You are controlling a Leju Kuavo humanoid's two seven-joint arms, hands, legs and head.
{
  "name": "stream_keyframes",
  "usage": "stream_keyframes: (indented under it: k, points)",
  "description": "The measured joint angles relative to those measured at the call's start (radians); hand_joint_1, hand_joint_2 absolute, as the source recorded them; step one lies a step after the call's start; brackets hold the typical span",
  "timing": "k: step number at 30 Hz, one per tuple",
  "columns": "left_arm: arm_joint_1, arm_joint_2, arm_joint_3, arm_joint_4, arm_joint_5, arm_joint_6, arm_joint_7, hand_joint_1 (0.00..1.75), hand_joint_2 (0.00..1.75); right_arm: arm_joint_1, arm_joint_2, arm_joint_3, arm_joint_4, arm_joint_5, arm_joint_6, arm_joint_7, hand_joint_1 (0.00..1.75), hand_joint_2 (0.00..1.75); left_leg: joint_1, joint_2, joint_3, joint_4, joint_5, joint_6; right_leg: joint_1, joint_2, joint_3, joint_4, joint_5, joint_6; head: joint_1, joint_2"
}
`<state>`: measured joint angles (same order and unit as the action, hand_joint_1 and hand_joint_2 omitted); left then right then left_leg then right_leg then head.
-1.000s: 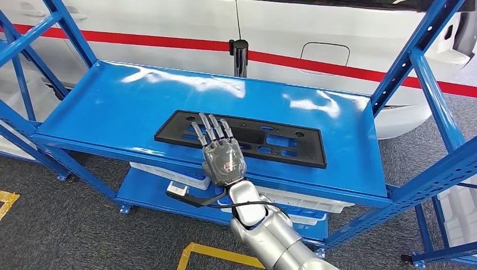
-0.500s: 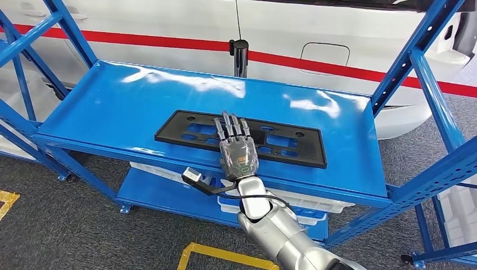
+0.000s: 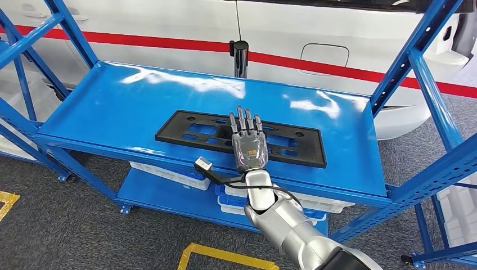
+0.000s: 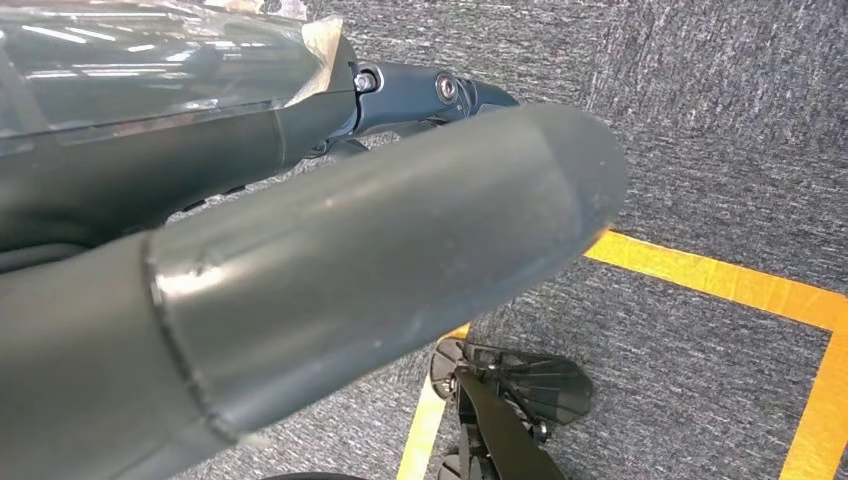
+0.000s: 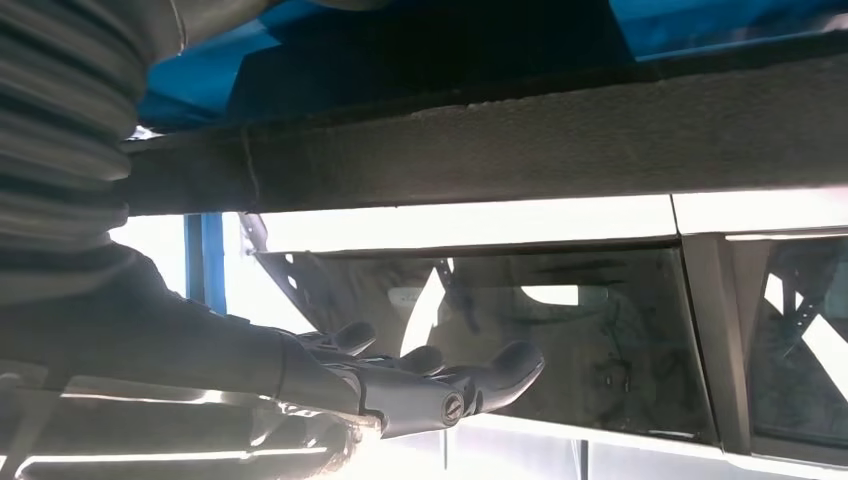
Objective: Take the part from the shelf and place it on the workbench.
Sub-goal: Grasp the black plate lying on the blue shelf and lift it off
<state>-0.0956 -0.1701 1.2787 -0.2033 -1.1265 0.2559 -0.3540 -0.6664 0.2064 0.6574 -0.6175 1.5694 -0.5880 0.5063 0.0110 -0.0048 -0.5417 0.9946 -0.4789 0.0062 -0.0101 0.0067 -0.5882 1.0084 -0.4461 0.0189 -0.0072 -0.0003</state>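
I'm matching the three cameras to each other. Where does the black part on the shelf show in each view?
Head view: black part lies flat on the blue shelf, mid-picture, with the right hand over its middle.
Right wrist view: the dark band across the upper picture seems to be its edge, seen close.
Left wrist view: not in it.
Shared landmark: the blue shelf, also in the right wrist view.

A car workshop or factory floor: blue steel shelving (image 3: 360, 121) stands on grey carpet marked with yellow floor tape (image 3: 216, 253), beside a white car body (image 3: 337, 50) behind a red barrier belt.
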Motion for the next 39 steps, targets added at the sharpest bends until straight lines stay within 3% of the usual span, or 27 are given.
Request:
stream_keyframes:
  k: [2,4,20,25,32,39]
  points:
    - [0.0,0.0,0.0,0.0,0.0,0.0,-0.001,0.0,0.0,-0.002,0.0,0.001,0.006,0.0,0.008,0.002,1.57,1.75,0.0,0.0,0.001,0.0,0.0,0.0,0.0,0.0,0.001,0.0,0.0,0.0,0.0,0.0]
    - [0.0,0.0,0.0,0.0,0.0,0.0,-0.002,0.0,0.0,-0.002,0.0,0.003,0.012,0.0,0.018,0.003,1.7,1.75,0.0,0.0,0.001,0.0,0.0,0.0,0.0,0.0,0.001,0.0,0.0,0.0,0.0,0.0]
    - [0.0,0.0,0.001,0.0,0.003,0.0,-0.003,0.0,0.0,0.008,0.001,0.017,0.032,0.0,0.019,-0.004,1.75,1.75,0.0,0.0,0.0,0.0,0.0,0.0,0.0,0.0,0.0,0.0,0.0,0.0,0.0,0.0]
    - [0.0,0.0,0.001,0.0,0.004,0.0,-0.007,0.0,0.0,0.005,-0.001,0.024,0.034,0.0,-0.026,-0.007,1.75,1.75,0.0,0.0,0.0,0.0,0.0,0.0,0.0,0.0,0.0,0.0,0.0,0.0,0.0,0.0]
    - [0.0,0.0,0.001,0.0,0.006,0.0,-0.023,0.0,0.0,0.04,-0.001,-0.076,-0.098,-0.024,-0.083,-0.202,1.75,1.75,0.0,0.0,-0.002,0.0,0.0,0.0,0.0,0.0,-0.001,0.0,0.0,0.0,0.0,0.0]
    - [0.0,0.0,0.001,0.0,0.006,0.0,-0.024,0.0,0.0,0.067,0.001,-0.145,-0.183,-0.021,-0.079,-0.227,1.75,1.75,0.0,0.0,-0.002,0.0,0.0,0.0,0.0,0.001,-0.002,0.0,0.0,0.0,0.0,0.0]
